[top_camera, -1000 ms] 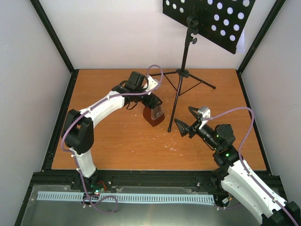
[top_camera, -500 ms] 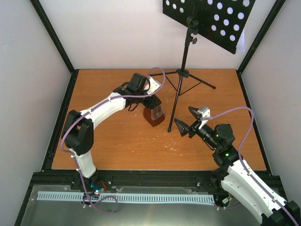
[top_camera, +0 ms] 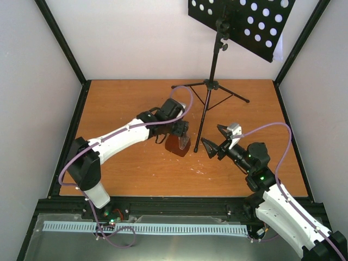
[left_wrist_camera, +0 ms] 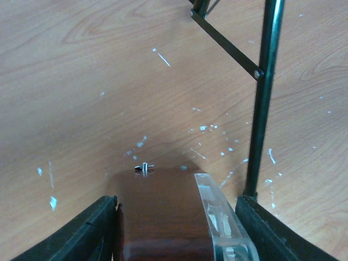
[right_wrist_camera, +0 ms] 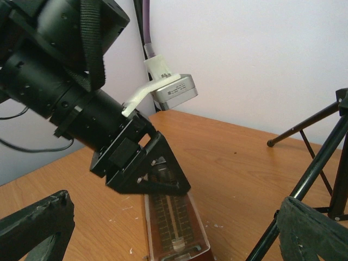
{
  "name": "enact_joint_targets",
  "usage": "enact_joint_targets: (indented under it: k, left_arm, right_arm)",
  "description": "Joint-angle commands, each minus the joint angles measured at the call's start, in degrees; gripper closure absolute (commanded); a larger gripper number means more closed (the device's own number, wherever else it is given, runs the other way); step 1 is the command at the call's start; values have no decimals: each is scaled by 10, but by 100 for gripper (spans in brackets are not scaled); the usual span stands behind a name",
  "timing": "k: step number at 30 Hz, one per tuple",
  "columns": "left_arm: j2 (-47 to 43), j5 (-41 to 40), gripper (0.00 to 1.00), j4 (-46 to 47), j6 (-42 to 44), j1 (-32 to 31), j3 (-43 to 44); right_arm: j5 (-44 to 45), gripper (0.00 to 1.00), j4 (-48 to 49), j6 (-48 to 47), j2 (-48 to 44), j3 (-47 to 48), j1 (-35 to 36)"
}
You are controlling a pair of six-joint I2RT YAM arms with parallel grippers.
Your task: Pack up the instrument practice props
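On the wooden desk [top_camera: 119, 163], the left gripper [top_camera: 180, 132] clamps the metronome [top_camera: 176, 147]. The right gripper [top_camera: 216, 139] hangs open near the music stand [top_camera: 211, 84].

left arm [top_camera: 117, 135]: white moulded link shells, black cylindrical joint housings; right arm [top_camera: 288, 215] same build; purple cable [right_wrist_camera: 145, 24] runs loose along each arm, standing off in loops near the wrist; green LED [top_camera: 260, 178] lit on a black joint of the right arm; left gripper [top_camera: 178, 137]: matte black triangular fingers with open cut-outs, rough textured edges in the wrist views; right gripper [top_camera: 213, 137] identical; wrist camera [right_wrist_camera: 173, 91]: small silver-grey box on a white bracket, one per wrist; black fabric strap [right_wrist_camera: 89, 38] over the left wrist's motor housing; stepped black rings on that barrel
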Motion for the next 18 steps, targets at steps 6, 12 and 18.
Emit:
enact_joint_targets:
  k: [6,12,18]
  left_arm:
    - [-40,33,5,51,-134,-59,-54]
    - [-76,76,1,101,-169,-69,-110]
    - [-101,151,1,222,-202,-84,-190]
  right_arm:
    - [-8,0,-29,19,-3,8,-3]
    - [-3,0,-57,27,-19,5,-3]
    - [41,0,-90,38,-51,-9,-4]
